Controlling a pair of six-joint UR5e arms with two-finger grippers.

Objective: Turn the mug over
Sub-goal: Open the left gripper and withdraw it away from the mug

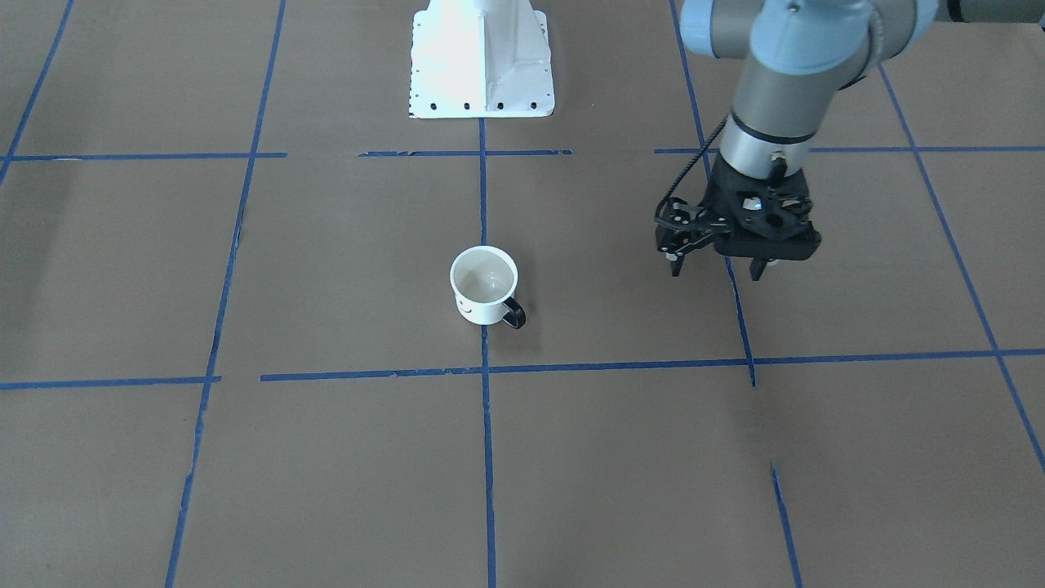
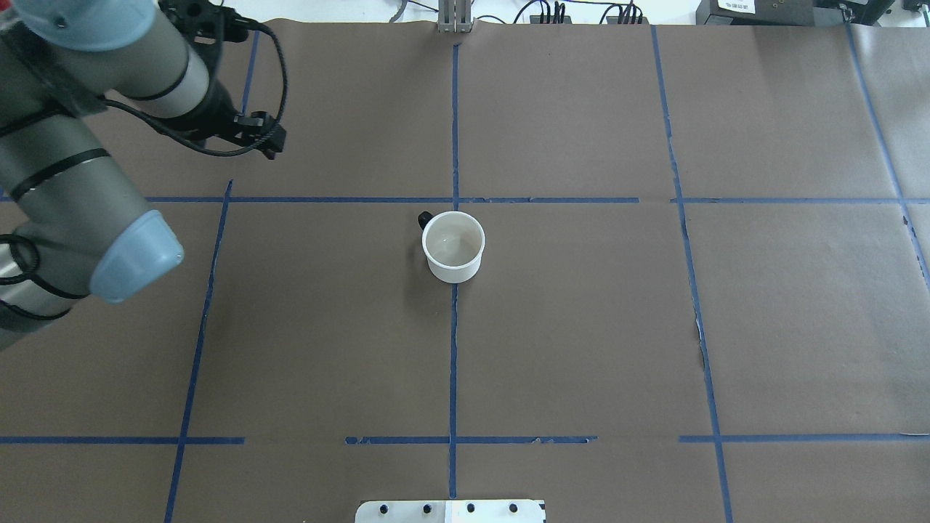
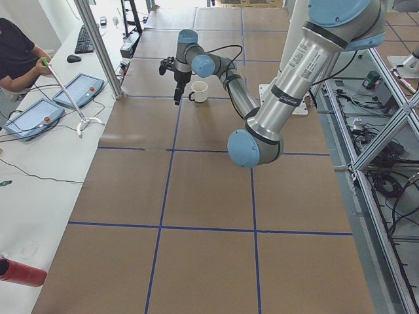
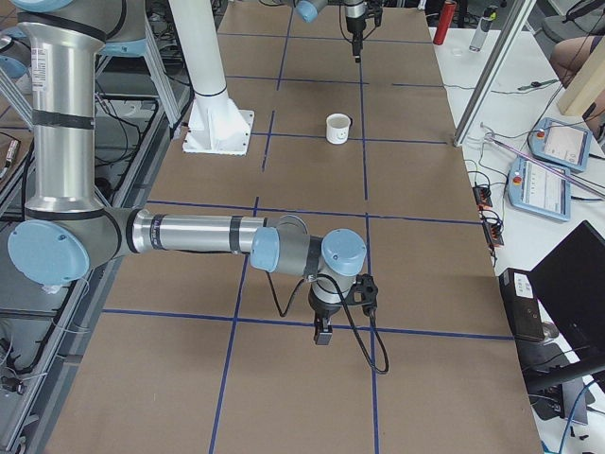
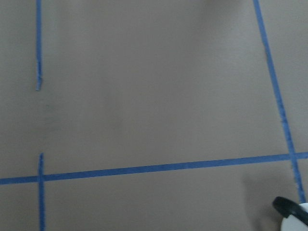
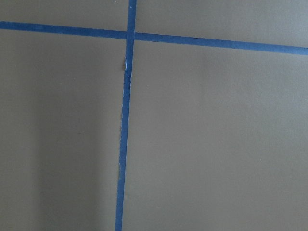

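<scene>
The white mug stands upright, mouth up, at the table's middle, with its black handle toward the robot's left. It also shows in the overhead view, both side views, and the left wrist view's bottom right corner. My left gripper hangs open and empty above the table, well to the mug's left and apart from it. My right gripper shows only in the exterior right view, low over the table far from the mug; it is empty, but I cannot tell whether it is open or closed.
Brown paper with a blue tape grid covers the table. The robot's white base plate sits at the near edge on the robot's side of the mug. Tablets and a red bottle lie on the side bench on the operators' side.
</scene>
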